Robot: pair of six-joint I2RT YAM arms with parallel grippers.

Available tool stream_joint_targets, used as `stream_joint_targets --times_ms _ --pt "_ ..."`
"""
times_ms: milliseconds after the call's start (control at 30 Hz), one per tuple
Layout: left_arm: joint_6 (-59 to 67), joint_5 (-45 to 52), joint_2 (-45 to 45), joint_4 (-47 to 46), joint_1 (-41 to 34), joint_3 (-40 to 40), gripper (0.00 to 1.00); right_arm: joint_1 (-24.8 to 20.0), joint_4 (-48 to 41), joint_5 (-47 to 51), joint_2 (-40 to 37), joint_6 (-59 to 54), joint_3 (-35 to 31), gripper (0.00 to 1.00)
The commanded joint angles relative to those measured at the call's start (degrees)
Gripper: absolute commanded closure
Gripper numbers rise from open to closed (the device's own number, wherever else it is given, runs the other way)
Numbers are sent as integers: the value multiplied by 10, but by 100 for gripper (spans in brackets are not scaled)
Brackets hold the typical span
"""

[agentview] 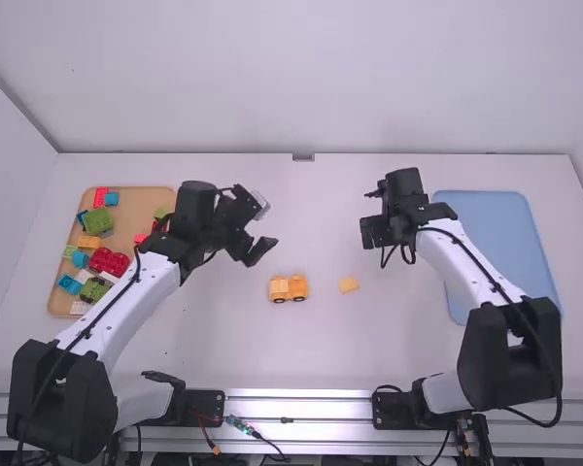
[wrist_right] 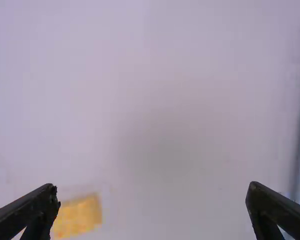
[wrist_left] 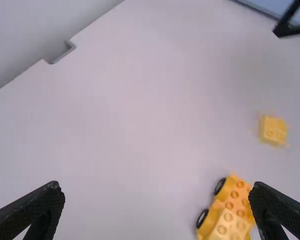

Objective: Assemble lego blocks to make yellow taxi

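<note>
In the high view my left gripper [agentview: 260, 250] is over the table, up and left of the yellow wheeled car [agentview: 288, 288]. My right gripper [agentview: 376, 231] is beyond a loose yellow block [agentview: 348, 284], slightly to its right. The left wrist view has the left gripper [wrist_left: 156, 192] open with nothing held; the car [wrist_left: 230, 205], with black wheels and a studded top, lies partly behind one finger, and the loose block [wrist_left: 274, 130] sits apart from it. The right wrist view has the right gripper [wrist_right: 152, 192] open, nothing between its fingers, and the yellow block [wrist_right: 77, 216] beside one finger.
A tan tray [agentview: 62, 297] of mixed coloured blocks stands at the left, partly under the left arm. The blue tray [agentview: 496, 233] lies at the right, partly behind the right arm. White walls rise along the table's far edge.
</note>
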Motion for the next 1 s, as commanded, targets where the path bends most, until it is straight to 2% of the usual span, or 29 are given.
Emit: stream_joint_targets --times_ms 0,100,167,300,433,533,633,700,733,767,867,967 --pt "88 56 -14 -15 -1 -7 1 -3 19 -35 -9 -191 -2 1" --pt "125 93 -14 -31 -1 -8 1 -3 21 -171 -12 -364 -2 1" --pt "164 133 -8 -30 -1 -16 1 -10 -24 -286 -23 -512 -3 1" --pt "216 179 -1 -16 -1 -41 1 -39 -131 -416 -28 -716 -3 1" --pt "237 185 9 41 -2 -85 1 -85 -170 -499 -28 -860 -24 1" --pt "229 214 16 101 3 -122 1 -105 -152 -535 -28 -907 -65 1" --pt "237 258 21 144 1 -152 1 -116 -75 -547 -28 -926 -124 0" --pt "240 273 24 155 1 -163 1 -117 -15 -562 -28 -912 -158 1" --pt "233 271 31 167 0 -170 1 -118 50 -573 -28 -890 -191 1" --pt "232 271 32 168 -1 -170 1 -118 57 -573 -28 -887 -195 1" --pt "256 290 63 185 -2 -181 1 -117 209 -572 -28 -790 -264 1" --pt "298 337 88 184 -2 -182 1 -108 263 -572 -28 -769 -292 1"
